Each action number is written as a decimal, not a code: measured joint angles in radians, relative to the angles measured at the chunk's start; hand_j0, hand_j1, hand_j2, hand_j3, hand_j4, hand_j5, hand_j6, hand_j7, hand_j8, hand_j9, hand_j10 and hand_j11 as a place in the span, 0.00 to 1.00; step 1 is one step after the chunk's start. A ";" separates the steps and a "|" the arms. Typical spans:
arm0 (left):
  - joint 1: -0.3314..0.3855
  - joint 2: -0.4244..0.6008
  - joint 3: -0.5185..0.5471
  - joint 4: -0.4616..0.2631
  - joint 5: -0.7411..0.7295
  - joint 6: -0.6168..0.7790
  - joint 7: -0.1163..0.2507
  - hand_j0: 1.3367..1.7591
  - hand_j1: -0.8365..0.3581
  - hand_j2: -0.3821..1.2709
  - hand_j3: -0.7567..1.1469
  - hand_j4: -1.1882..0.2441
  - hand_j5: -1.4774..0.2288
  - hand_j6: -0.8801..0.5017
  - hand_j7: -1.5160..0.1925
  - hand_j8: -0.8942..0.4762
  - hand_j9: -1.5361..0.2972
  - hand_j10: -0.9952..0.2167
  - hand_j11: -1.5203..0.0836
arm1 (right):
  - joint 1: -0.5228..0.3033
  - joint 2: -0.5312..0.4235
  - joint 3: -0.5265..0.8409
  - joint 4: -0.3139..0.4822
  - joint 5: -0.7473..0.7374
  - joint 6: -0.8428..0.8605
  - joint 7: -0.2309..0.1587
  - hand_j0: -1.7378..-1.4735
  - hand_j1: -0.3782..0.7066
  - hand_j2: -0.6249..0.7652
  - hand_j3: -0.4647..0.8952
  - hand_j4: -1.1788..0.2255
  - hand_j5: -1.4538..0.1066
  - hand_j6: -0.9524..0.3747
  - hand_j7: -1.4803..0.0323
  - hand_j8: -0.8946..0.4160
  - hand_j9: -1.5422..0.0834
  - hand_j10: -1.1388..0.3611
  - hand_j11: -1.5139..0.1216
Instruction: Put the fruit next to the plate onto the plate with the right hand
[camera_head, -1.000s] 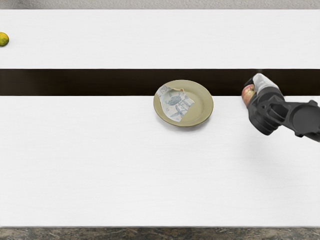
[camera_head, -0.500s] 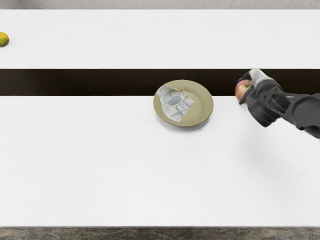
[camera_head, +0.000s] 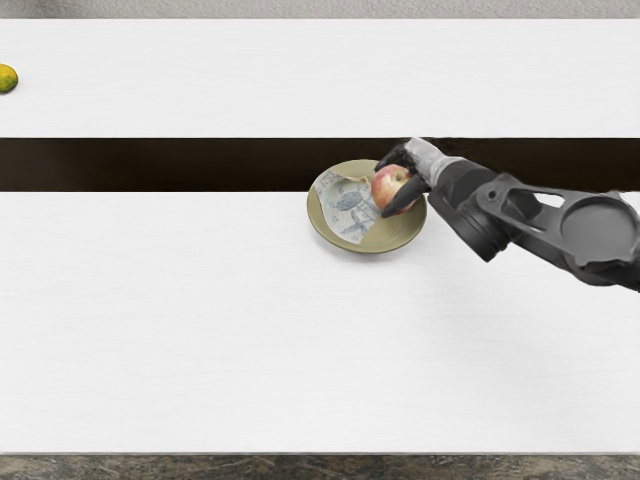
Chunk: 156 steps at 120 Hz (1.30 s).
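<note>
Along the bottom edge runs a dark, mottled strip, too thin to identify. Above it spreads the near desk, white and bare over most of its width. Toward its back edge sits one olive plate, with one crumpled printed paper lying on its left half (the print is too small to read).

Over the plate's right half is the apple, red and yellow, gripped by the right robot hand. Dark fingers curl over its top and under its near side, closed snugly around it. The apple overlaps the paper's right edge. Whether it touches the plate or hangs just above it cannot be told. The palm hides the apple's right side.

One arm shows, dark grey, coming in from the right edge, where it is cut off. It crosses the desk and covers the plate's right rim.

Behind the plate a black gap runs the full width, parting the near desk from a second white desk.

On that far one, at the left edge, lies a yellow-green fruit, partly cut off and well apart from the plate. That makes two fruits in all.
</note>
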 joint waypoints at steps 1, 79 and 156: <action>0.000 0.000 0.000 0.000 0.000 0.000 0.000 0.76 0.98 0.23 0.40 0.82 0.86 0.63 0.88 0.65 0.83 0.81 0.94 | -0.001 0.002 0.000 0.000 0.000 0.000 0.000 0.32 0.50 0.53 0.34 0.49 0.35 0.45 0.40 0.46 0.40 0.46 0.39; -0.014 0.000 -0.002 0.000 0.000 0.000 0.000 0.76 0.98 0.23 0.40 0.82 0.86 0.63 0.88 0.65 0.83 0.81 0.94 | -0.399 -0.106 0.792 0.105 0.341 0.912 0.002 0.30 0.07 0.45 0.34 0.81 0.89 0.69 0.94 0.66 0.91 0.73 0.88; -0.028 0.000 -0.001 0.000 0.000 0.000 0.000 0.76 0.98 0.23 0.40 0.82 0.86 0.63 0.88 0.65 0.83 0.81 0.94 | -0.866 -0.172 1.449 0.002 0.462 1.028 0.002 0.30 0.05 0.45 0.34 0.83 0.92 0.71 0.96 0.67 0.93 0.75 0.91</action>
